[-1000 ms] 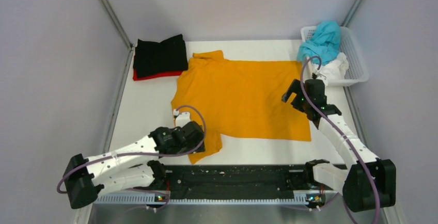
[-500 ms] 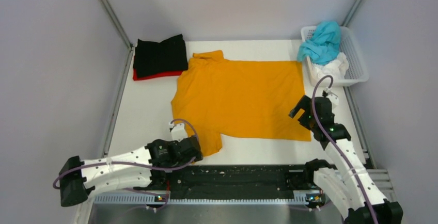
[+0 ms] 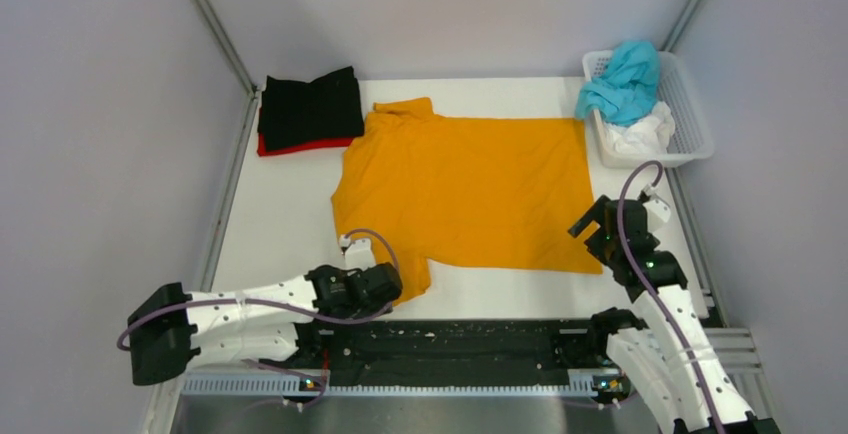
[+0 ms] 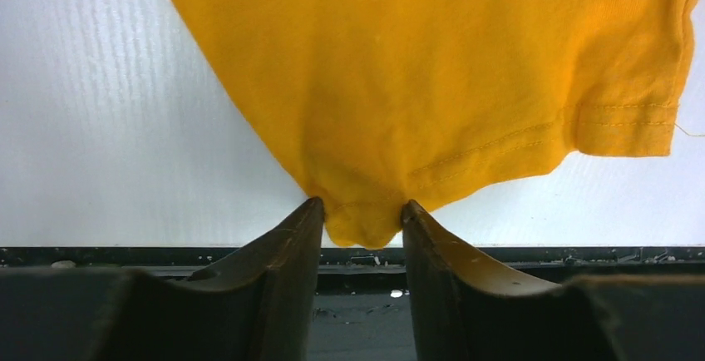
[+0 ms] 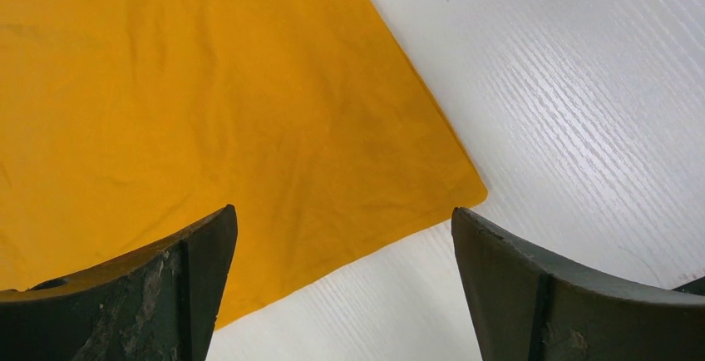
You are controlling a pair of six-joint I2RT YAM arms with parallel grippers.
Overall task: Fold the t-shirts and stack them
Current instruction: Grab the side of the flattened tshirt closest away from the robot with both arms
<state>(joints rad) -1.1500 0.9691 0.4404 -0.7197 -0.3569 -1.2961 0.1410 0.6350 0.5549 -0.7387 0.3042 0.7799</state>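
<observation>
The orange t-shirt (image 3: 470, 189) lies spread flat in the middle of the table. My left gripper (image 3: 393, 291) is at its near left sleeve. In the left wrist view both fingertips press the bunched sleeve corner (image 4: 363, 221), so my left gripper (image 4: 362, 207) is shut on it. My right gripper (image 3: 592, 226) hovers open over the shirt's near right corner (image 5: 465, 185), with nothing between its fingers (image 5: 342, 211). A folded black t-shirt (image 3: 310, 106) lies on a red one (image 3: 288, 146) at the back left. Teal (image 3: 625, 79) and white (image 3: 640, 134) t-shirts sit crumpled in the basket.
The white lattice basket (image 3: 692, 104) stands at the back right corner. A black rail (image 3: 450, 339) runs along the table's near edge, just behind the left fingers. Grey walls close in on both sides.
My left gripper slid to the sleeve's tip and closed on it. My right arm drew back from the shirt's right edge to its near right corner, jaws still wide.
</observation>
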